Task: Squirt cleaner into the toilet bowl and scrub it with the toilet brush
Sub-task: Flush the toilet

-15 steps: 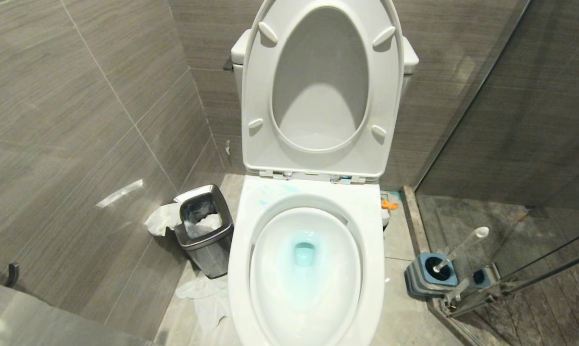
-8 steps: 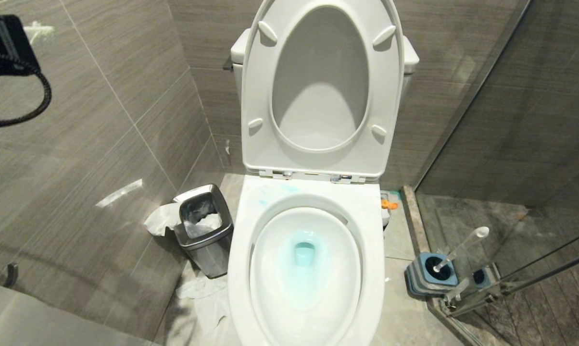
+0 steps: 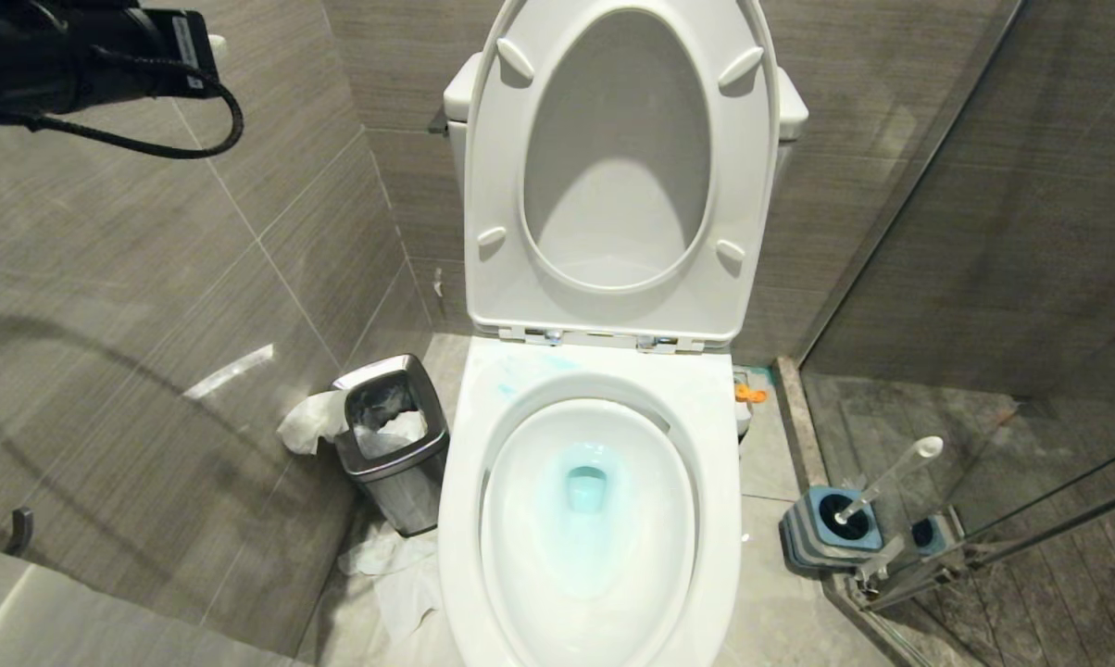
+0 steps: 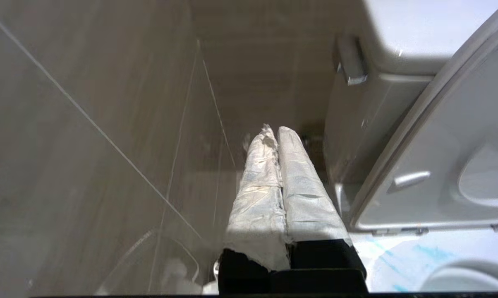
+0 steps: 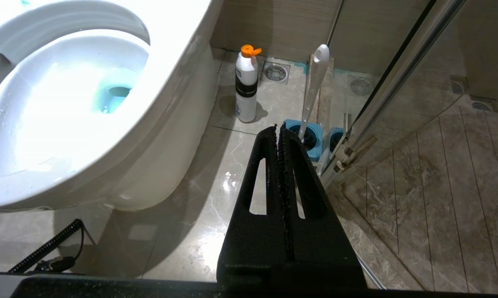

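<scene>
1. Looking down from the head view, we see the toilet bowl (image 3: 591,519) straight ahead on the floor, with its seat and lid (image 3: 619,176) raised upright against the tank.
2. We find the cleaner (image 3: 585,482) already in the bowl as a pale teal tint around the drain hole, with a few teal streaks on the rim near the hinges.
3. We see the toilet brush (image 3: 891,477) standing tilted in its blue-and-grey holder (image 3: 831,530) on the floor to the right of the bowl, just beside the glass shower door (image 3: 1011,398); nothing touches its white handle.
4. Our left arm (image 3: 76,56) shows high in the upper left corner of the head view, in front of the tiled wall (image 3: 150,306) and well apart from the bowl.
5. Our left end effector (image 4: 278,136) is closed and empty: its two white-wrapped fingers (image 4: 257,186) press together, pointing toward the wall corner beside the tank.
6. Our right end effector (image 5: 279,129) is also closed on nothing, its black fingers meeting along their whole length, well above the floor and short of the brush holder.
7. We note a white bottle with an orange cap (image 5: 246,85) standing upright on the floor between the bowl and the brush.
8. We note a steel waste bin (image 3: 393,443) left of the bowl, with crumpled paper (image 3: 391,570) in and around it.
</scene>
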Robot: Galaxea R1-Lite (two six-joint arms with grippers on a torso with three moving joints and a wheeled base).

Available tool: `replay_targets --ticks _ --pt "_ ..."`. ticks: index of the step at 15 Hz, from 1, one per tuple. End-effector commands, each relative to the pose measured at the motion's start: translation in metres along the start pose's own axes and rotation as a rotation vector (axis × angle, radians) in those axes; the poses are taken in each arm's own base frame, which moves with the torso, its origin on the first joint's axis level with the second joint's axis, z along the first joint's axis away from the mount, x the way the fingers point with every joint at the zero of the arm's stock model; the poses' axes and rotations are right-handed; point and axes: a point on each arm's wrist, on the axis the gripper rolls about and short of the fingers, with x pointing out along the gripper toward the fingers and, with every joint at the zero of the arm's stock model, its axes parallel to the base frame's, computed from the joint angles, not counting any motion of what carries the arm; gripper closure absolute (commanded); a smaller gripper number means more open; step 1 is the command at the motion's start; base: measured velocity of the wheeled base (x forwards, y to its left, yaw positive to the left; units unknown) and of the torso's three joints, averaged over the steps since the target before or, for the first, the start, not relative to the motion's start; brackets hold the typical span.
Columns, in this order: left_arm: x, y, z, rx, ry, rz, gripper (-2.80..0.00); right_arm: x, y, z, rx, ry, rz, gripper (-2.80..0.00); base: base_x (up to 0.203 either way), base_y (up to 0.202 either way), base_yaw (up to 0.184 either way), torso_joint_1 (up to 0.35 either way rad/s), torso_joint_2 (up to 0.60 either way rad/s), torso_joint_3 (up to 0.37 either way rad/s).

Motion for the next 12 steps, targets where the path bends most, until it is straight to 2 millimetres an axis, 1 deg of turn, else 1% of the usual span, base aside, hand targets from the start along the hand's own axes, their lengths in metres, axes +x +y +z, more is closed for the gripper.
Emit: replay_targets --ticks 1,12 --pt "0.0230 -0.0010 -0.0185 -0.004 0.061 -0.008 0.00 0.0001 0.0000 0.0000 0.000 0.002 0.001 0.00 0.000 0.000 0.000 0.000 0.00 0.000" --pt "0.0240 -0.0011 -0.0189 -0.005 0.059 -0.004 0.00 0.0001 0.0000 0.0000 0.000 0.002 0.000 0.00 0.000 0.000 0.000 0.000 0.00 0.000"
